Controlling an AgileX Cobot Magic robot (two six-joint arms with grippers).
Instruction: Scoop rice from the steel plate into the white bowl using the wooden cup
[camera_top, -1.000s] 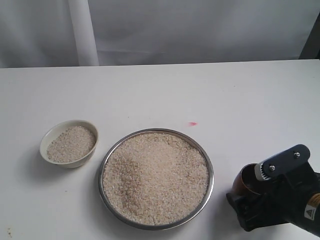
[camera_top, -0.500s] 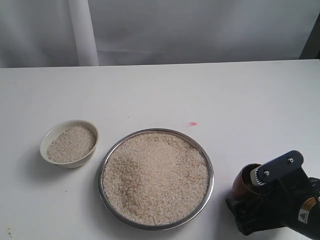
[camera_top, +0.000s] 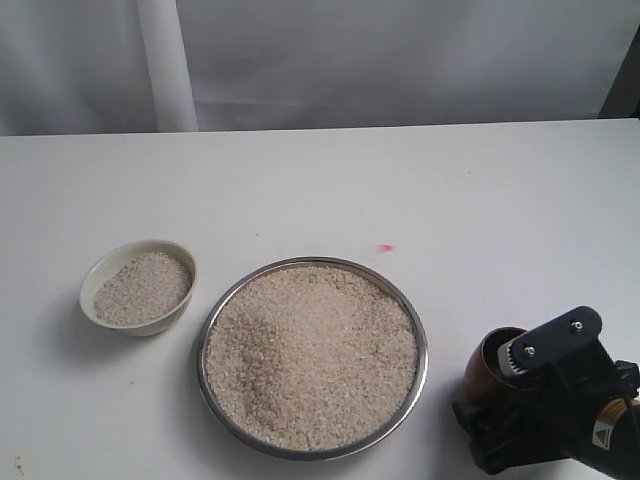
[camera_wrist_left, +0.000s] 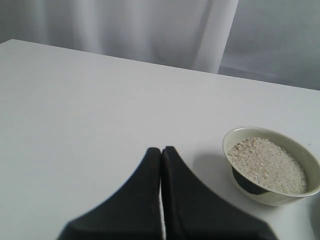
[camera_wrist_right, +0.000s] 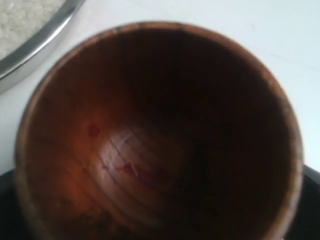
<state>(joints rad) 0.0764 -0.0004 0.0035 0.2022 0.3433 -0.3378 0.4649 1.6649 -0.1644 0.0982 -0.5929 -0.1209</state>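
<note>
Wooden cup (camera_top: 492, 362): stands upright on the white table (camera_top: 450, 190), just beside the steel plate (camera_top: 201, 362) on its right; the right wrist view shows its interior dark and empty.
Right gripper (camera_top: 512, 390): fingers flank the cup; whether they actually press on the wall cannot be told.
Left gripper (camera_wrist_left: 161, 152): fingers pressed together, holding nothing, near the white bowl (camera_top: 150, 327).
Handling, cup: probably light and rigid. The glossy, barrel-shaped wall may slip, so a grip across the widest part of the body seems soundest.
Handling, rice (camera_top: 310, 350): loose dry grains heaped across the plate. They should flow freely and spill from a tilted or overfilled cup.
Handling, bowl: ceramic by its look, already partly filled with rice, well apart from the cup with the plate between them.
Risk: pushing the cup into the heap may shove the thin-rimmed plate.
</note>
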